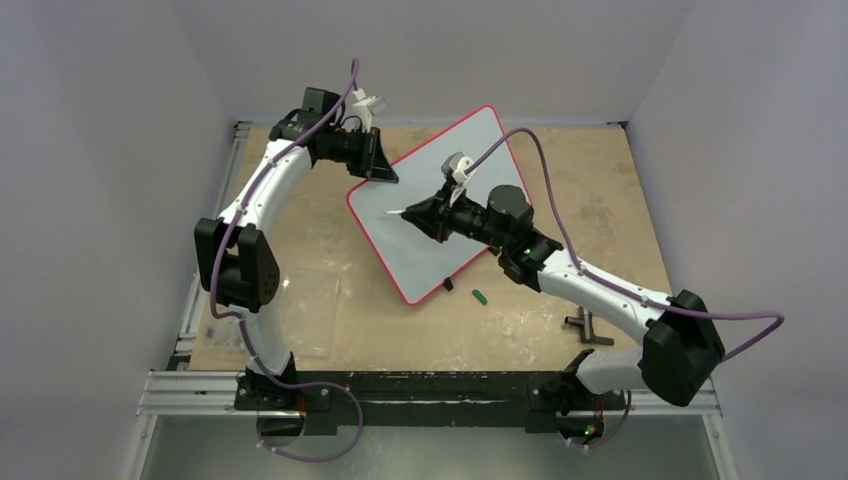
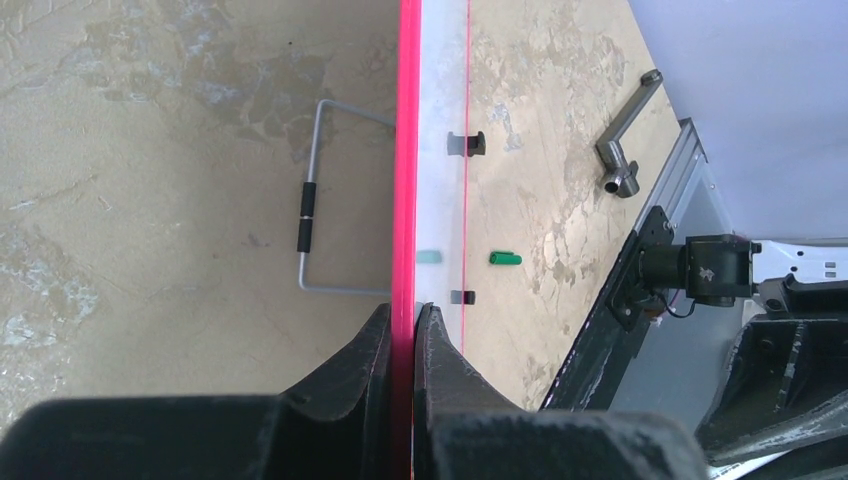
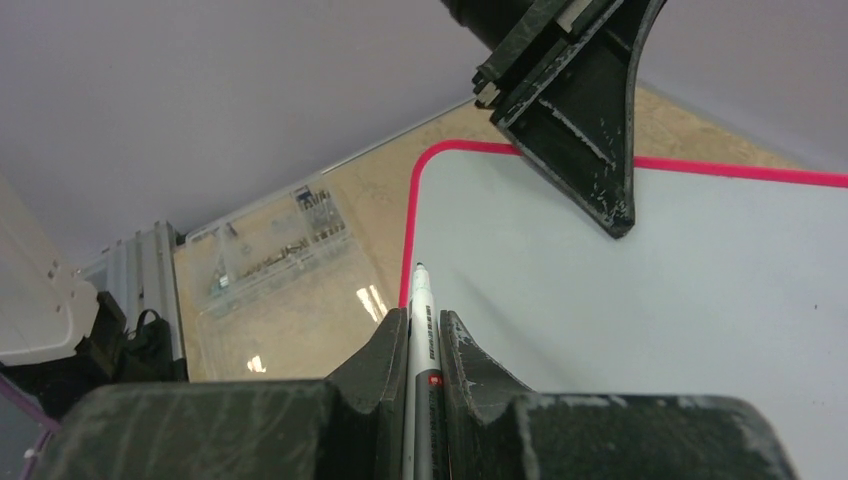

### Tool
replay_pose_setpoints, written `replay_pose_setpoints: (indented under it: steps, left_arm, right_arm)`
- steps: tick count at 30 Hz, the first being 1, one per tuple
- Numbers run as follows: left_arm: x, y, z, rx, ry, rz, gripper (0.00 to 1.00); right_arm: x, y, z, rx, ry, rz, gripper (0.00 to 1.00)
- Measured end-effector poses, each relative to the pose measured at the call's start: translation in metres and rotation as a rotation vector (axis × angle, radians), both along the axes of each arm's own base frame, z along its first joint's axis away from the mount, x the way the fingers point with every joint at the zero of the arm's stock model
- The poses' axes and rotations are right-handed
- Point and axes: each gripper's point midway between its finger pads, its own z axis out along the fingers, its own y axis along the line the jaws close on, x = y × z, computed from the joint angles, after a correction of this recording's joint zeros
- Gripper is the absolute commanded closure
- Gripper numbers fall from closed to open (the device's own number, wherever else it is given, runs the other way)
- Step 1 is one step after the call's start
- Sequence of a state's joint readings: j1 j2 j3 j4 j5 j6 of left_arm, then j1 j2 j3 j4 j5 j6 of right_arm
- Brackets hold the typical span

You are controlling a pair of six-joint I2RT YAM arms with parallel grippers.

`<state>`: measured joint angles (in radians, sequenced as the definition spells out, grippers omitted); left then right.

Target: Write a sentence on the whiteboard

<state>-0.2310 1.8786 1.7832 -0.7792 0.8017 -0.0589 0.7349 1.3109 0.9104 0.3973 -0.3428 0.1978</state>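
Observation:
The whiteboard (image 1: 455, 165) lies slanted at mid table, white with a red-pink rim. Its surface shows no writing, so the sentence is not in view. My left gripper (image 1: 385, 172) is shut on the board's far left rim; in the left wrist view (image 2: 405, 315) the jaws pinch the pink rim (image 2: 406, 150) edge-on. My right gripper (image 1: 420, 213) is shut on a white-grey marker (image 3: 420, 300), uncapped, with its tip (image 1: 390, 213) over the board near the left rim. I cannot tell whether the tip touches. The board (image 3: 680, 290) shows in the right wrist view, where the left gripper's fingers (image 3: 590, 130) also show.
A green marker cap (image 1: 479, 296) lies on the table off the board's near corner and shows in the left wrist view (image 2: 505, 258). A clear plastic box (image 1: 300, 310) sits near left. A metal tool (image 1: 588, 328) lies near right. A grey wire bail (image 2: 308, 215) shows beside the rim.

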Motion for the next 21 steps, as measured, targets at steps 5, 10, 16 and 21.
replay_pose_setpoints:
  steps: [5,10,16,21]
  left_arm:
    - [-0.002,0.000,0.002,0.006,-0.010,0.003,1.00]
    - [-0.004,-0.001,0.004,0.012,-0.020,0.002,1.00]
    - [-0.005,-0.002,0.005,0.014,-0.025,0.002,1.00]
    - [-0.005,-0.002,0.005,0.015,-0.025,0.003,1.00]
  right_arm:
    - [0.014,0.010,-0.003,0.009,-0.009,-0.018,1.00]
    - [0.023,0.023,-0.008,0.008,-0.008,-0.023,1.00]
    - [0.029,0.028,-0.006,0.014,-0.016,-0.040,1.00]
    - [0.037,0.028,-0.006,0.014,-0.016,-0.072,1.00]
